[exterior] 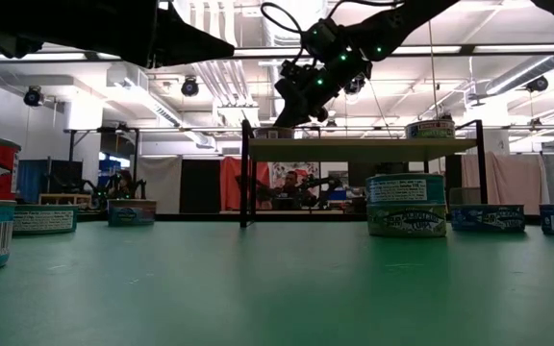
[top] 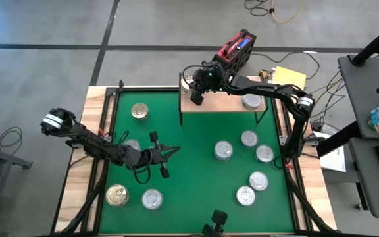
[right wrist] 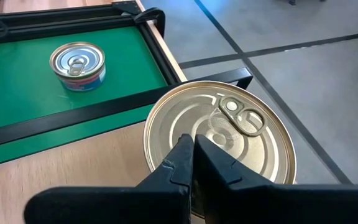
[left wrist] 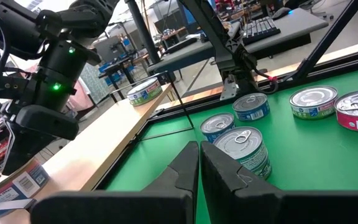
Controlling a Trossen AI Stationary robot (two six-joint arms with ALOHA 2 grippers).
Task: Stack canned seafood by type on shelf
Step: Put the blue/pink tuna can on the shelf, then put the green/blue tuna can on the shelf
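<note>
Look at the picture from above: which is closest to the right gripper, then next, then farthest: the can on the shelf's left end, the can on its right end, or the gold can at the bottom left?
From the right gripper:
1. Left-end can, beside it.
2. Right-end can, across the shelf.
3. Gold can, mat's near-left corner.

Two dark, slender jointed robot arms (top: 255,85) are seen, trailed by black cables and lit by small green lights.

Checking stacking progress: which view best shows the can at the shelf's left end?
The right wrist view: the can fills it, lid and pull tab clear, on the shelf. The high view shows only a sliver beside the right pincer. The low view shows only its side; the left wrist view shows its labelled side.
</note>
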